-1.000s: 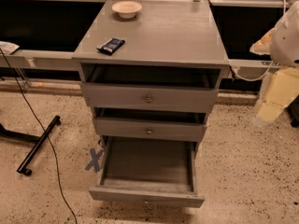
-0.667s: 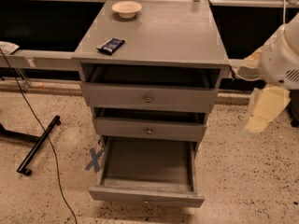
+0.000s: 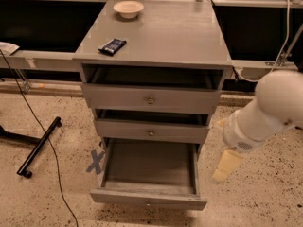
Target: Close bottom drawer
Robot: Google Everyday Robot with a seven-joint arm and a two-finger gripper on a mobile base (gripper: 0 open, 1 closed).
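**Bottom drawer stands far out, pincer to its right**

The bottom drawer [image 3: 148,198] is the lowest of three in a grey cabinet [image 3: 215,82]. It is pulled out a long way towards the camera, so its whole inside shows, and nothing lies in it. Its low front panel is near the lower edge of the view. The middle drawer [image 3: 151,131] and the top drawer [image 3: 150,98] each stand out only a little.

The pincer [image 3: 219,150] hangs at the end of a white arm [image 3: 270,108], to the right of the open drawer and not touching it. Its two cream fingers [image 3: 226,167] stand apart and hold nothing.

On the bench [image 3: 175,32], the flat top of the cabinet, a pale bowl [image 3: 128,8] sits near the back. A dark packet [image 3: 112,45] lies near the front left edge, well apart from the bowl. On the speckled floor, a blue cross mark [image 3: 96,161] is just left of the open drawer.
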